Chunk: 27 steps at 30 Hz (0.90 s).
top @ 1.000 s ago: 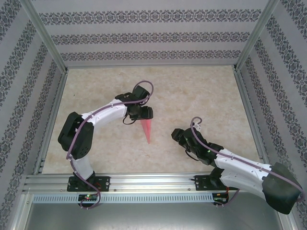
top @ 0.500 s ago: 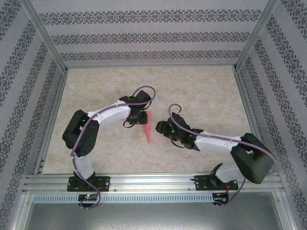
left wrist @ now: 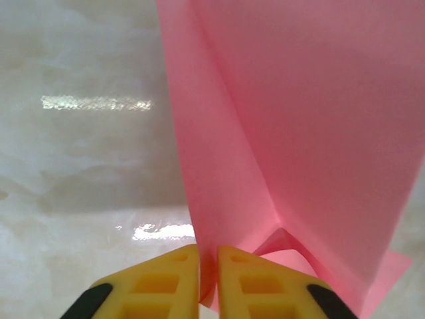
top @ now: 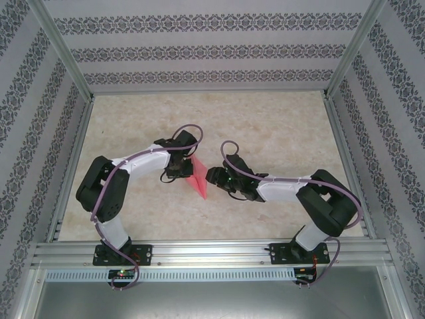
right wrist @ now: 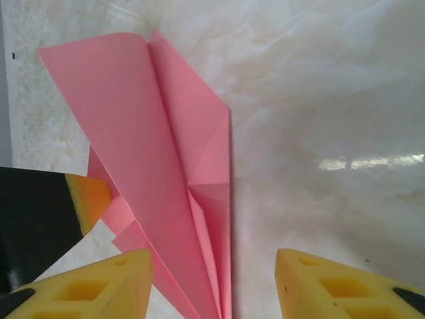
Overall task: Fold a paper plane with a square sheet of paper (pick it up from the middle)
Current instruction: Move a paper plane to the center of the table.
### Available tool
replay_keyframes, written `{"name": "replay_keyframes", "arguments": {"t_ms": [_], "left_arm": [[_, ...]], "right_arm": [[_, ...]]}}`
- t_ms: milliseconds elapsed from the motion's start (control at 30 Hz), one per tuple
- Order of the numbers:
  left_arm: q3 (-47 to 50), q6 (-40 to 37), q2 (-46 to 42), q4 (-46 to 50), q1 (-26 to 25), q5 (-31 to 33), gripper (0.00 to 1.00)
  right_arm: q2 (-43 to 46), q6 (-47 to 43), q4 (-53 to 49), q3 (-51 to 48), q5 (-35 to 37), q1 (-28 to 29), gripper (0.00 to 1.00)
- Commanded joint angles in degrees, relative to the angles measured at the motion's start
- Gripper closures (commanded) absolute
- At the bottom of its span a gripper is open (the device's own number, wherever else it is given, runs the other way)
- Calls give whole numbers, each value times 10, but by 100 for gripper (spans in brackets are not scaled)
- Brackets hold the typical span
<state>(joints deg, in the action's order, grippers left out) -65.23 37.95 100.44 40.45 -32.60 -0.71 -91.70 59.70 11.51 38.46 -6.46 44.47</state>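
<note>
Left wrist view: my left gripper (left wrist: pixel 208 256) is clamped on an edge of the plane (left wrist: pixel 319 119), I think to hold it steady. The right gripper (right wrist: pixel 212 260) has its jaws apart around the narrow end, ready to crease.

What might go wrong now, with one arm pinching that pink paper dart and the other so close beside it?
1. The left jaws pinch a thin edge of the paper plane, so it may slip out or tear if tugged.
2. The right jaws stand open with the plane's narrow end between them; its layers bulge loosely, so closing there might crease them crooked.
3. From above, the left arm and right arm nearly meet over the table; they may bump.
</note>
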Motion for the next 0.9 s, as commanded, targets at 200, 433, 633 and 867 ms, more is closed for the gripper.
{"name": "replay_keyframes", "arguments": {"t_ms": [200, 433, 633, 867], "left_arm": [[16, -4, -15, -58, 13, -43, 87], [19, -7, -14, -59, 13, -44, 87], [16, -10, -12, -57, 13, -40, 86], [20, -8, -9, -60, 13, -42, 86]], "right_arm": [[-40, -37, 24, 49, -42, 2, 47], [-66, -38, 23, 63, -37, 0, 45], [-91, -41, 48, 73, -56, -2, 44], [-89, -50, 63, 72, -64, 3, 47]]}}
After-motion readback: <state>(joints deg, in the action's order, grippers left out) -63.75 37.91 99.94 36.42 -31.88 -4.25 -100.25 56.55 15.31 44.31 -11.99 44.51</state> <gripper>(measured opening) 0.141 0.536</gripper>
